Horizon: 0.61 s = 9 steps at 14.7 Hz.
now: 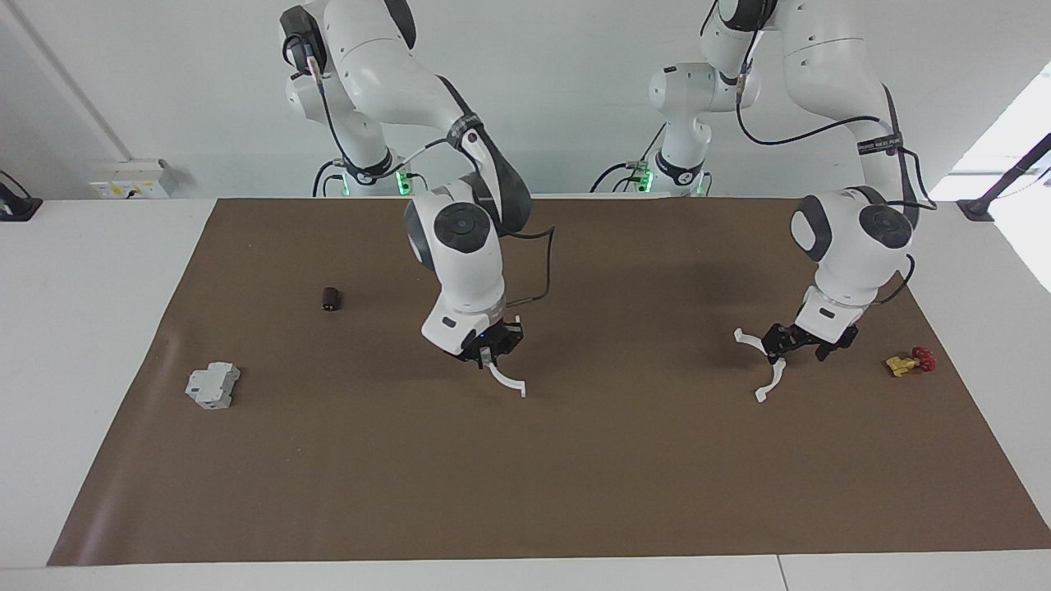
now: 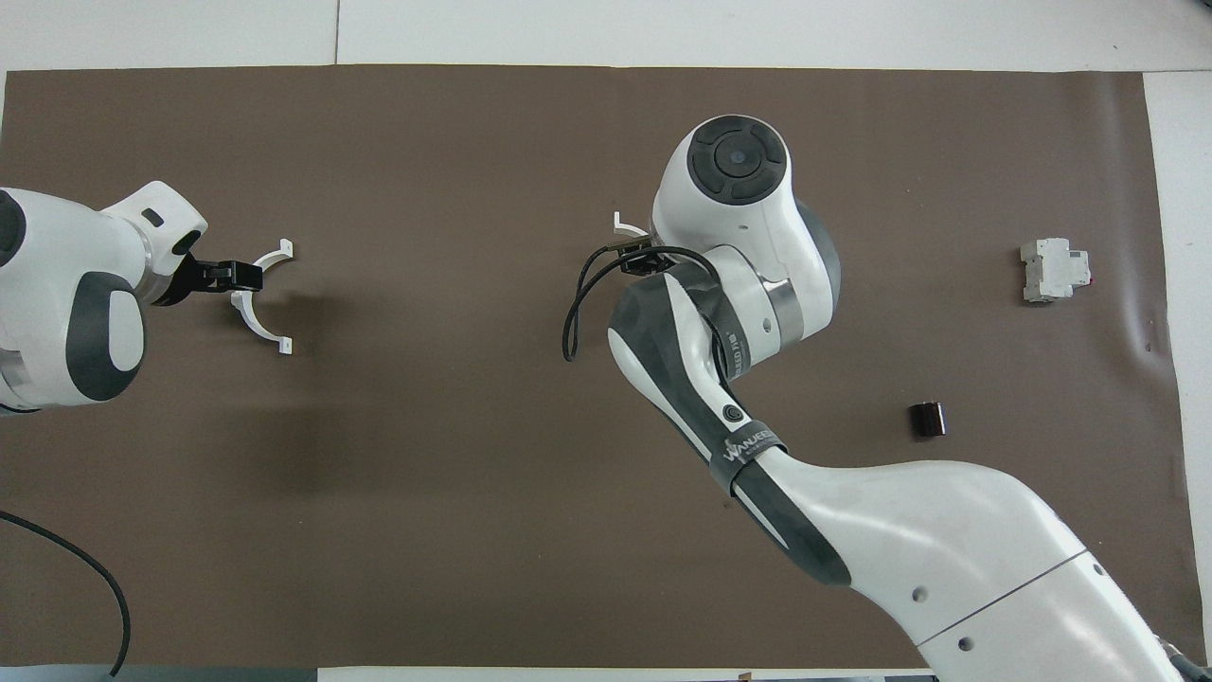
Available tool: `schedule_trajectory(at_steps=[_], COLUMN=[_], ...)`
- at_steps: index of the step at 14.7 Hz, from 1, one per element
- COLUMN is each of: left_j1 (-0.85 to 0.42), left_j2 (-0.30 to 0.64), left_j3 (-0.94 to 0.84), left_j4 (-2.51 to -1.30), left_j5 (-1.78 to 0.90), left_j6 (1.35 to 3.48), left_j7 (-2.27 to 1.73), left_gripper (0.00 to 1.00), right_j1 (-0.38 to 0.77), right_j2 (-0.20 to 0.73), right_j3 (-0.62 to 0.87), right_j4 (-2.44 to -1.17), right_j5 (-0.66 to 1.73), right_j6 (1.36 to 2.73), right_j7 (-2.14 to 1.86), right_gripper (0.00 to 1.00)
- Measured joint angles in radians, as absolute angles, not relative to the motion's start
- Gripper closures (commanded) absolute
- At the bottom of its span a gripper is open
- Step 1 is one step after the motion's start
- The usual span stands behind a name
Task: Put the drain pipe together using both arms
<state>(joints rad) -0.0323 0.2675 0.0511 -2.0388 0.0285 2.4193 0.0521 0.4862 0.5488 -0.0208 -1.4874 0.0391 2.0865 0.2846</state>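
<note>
The drain pipe is in two white half-ring pieces. My right gripper (image 1: 490,355) is shut on one half ring (image 1: 511,381) and holds it just above the middle of the brown mat (image 1: 575,476). In the overhead view the right wrist hides that gripper, and only a tab of the held half ring (image 2: 620,225) shows. The other half ring (image 1: 768,376) lies on the mat toward the left arm's end. My left gripper (image 1: 798,343) is low at the middle of this half ring (image 2: 251,318), open, with one finger over its rim.
A grey blocky box (image 1: 213,386) lies toward the right arm's end of the mat. A small dark cylinder (image 1: 330,298) sits nearer to the robots than the box. A yellow-and-red valve (image 1: 910,362) lies beside the left gripper, close to the mat's edge.
</note>
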Motion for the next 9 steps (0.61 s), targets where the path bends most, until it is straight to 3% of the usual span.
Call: schedule_trajectory(at_steps=[3,4,5,8,9], left_j1=[-0.045,-0.046,-0.046,-0.045,-0.045], left_j2=[0.269,0.269,0.269,0.269,0.267], left_j3=[0.048,0.048,0.048,0.049,0.049], left_j4=[-2.076,-2.078,-2.08,-2.086,-2.086], left_j5=[0.028,0.028,0.028,0.028,0.028], left_j6=[2.444,2.444,2.444,2.444,2.444], left_j7=[0.052,0.052,0.052,0.043,0.039], left_gripper=[0.63,0.94,1.0,1.0,1.0], right_j1=[0.523,0.53,0.532,0.537,0.542], right_j2=[0.591,0.609,0.626,0.661,0.668], right_j3=[-0.021,-0.021,-0.021,-0.021,-0.021], right_j4=[-1.482,-1.476,-1.471,-1.456,-1.452], right_j5=[0.038,0.036,0.033,0.033,0.033], right_j6=[2.106,2.12,2.128,2.147,2.148], right_j7=[0.285,0.285,0.285,0.285,0.285], right_gripper=[0.92,0.92,0.92,0.9,0.79])
